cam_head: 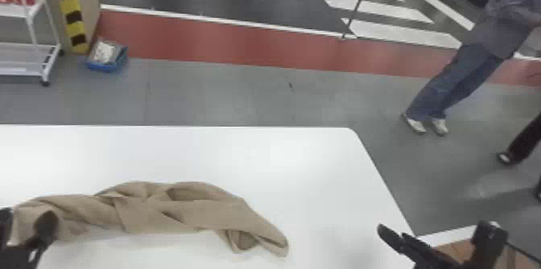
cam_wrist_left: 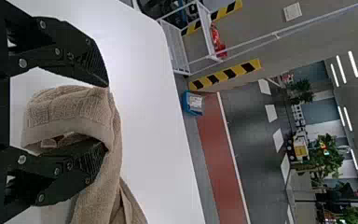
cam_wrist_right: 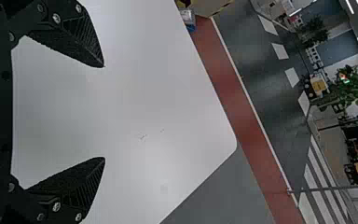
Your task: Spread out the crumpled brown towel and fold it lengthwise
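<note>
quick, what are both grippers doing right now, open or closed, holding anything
Left gripper: open, with part of the brown towel between its spread fingers, not clamped.
Right gripper: open, nothing between its fingers.

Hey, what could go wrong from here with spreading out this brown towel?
The brown towel lies in a twisted bundle, so pulling may tighten it rather than spread it. At the left claw, bunched cloth sits between the parted fingers, so closing there might pinch several layers. The right claw is open and away from the towel, so the towel's right end could just drag.
</note>
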Robot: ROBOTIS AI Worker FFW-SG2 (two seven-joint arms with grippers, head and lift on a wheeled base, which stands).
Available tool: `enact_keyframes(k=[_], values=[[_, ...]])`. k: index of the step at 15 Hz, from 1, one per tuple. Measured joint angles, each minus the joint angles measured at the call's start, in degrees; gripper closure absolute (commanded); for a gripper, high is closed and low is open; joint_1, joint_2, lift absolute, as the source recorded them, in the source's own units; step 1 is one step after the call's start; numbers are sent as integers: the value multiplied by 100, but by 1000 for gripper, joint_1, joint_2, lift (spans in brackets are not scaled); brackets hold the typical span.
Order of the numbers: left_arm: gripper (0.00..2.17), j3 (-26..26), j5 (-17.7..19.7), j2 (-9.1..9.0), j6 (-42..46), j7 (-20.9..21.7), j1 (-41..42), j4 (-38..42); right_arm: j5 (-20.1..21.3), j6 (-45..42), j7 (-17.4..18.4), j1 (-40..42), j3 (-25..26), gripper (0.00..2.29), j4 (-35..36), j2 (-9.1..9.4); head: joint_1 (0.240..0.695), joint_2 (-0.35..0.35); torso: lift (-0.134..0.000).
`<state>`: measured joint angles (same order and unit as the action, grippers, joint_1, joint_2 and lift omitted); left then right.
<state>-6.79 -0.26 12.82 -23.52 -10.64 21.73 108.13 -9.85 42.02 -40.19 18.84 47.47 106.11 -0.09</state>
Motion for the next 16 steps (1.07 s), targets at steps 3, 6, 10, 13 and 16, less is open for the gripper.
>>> enact_keyframes(k=[3, 6, 10, 13, 16], values=[[26, -22, -1, -53, 288, 6, 73, -41, 122, -116, -16, 71, -406, 289, 183, 0, 695, -301, 0], [26, -23, -2, -78, 404, -70, 73, -35, 405, -713, -23, 351, -1122, 289, 457, 0, 695, -246, 0], [29, -21, -2, -85, 406, -24, 44, -48, 1148, -1455, -5, 779, -2233, 329, 737, 0, 695, -130, 0], [33, -38, 5, -96, 404, -1, -20, -141, 1787, -2091, 229, 1132, -3108, 350, 972, 0, 695, -30, 0], [46, -49, 8, -102, 375, 9, -52, -155, 2743, -2280, 504, 1274, -3945, 350, 1056, 0, 695, 36, 0]])
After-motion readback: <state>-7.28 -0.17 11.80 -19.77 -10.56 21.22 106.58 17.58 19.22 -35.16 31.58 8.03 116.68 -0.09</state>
